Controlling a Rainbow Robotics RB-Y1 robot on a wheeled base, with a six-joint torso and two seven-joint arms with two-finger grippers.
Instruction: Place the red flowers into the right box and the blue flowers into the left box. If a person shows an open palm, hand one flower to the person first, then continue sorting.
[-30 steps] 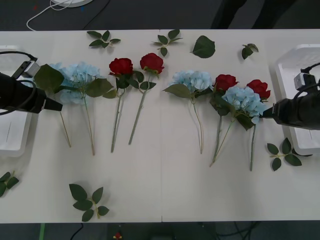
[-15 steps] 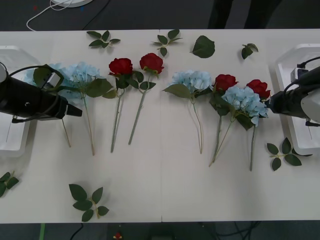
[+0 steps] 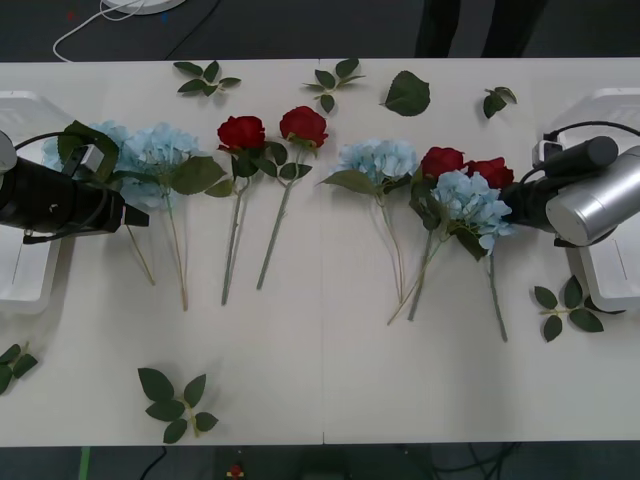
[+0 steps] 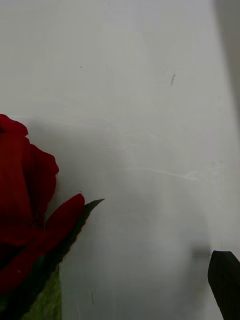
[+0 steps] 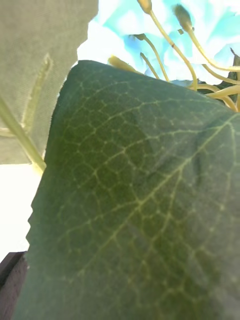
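Note:
Two red flowers [image 3: 242, 132] [image 3: 303, 125] lie mid-table, and two more [image 3: 443, 160] [image 3: 492, 172] lie at the right beside a blue flower [image 3: 470, 200]. Other blue flowers lie at centre [image 3: 383, 158] and at left [image 3: 160, 150]. My left gripper [image 3: 135, 215] is at the stem and big leaf [image 5: 135, 200] of the leftmost blue flower [image 3: 75, 140]. My right gripper [image 3: 515, 200] is open against the rightmost red flower [image 4: 25, 215]; one black finger [image 4: 225, 280] shows. The left box [image 3: 20, 275] and right box [image 3: 605, 110] sit at the table ends. A person's dark legs [image 3: 480, 25] stand behind the table, hands out of view.
Loose green leaf sprigs lie along the far edge [image 3: 208, 78] [image 3: 408, 94], near the front [image 3: 175, 400] and by the right box [image 3: 565, 305]. A white cable [image 3: 100, 20] runs behind the table. The front half of the table is mostly bare.
My right gripper moved left into the right-hand cluster, shifting the rightmost red and blue flowers left. My left gripper went in to the leftmost blue flower, whose stem has tilted.

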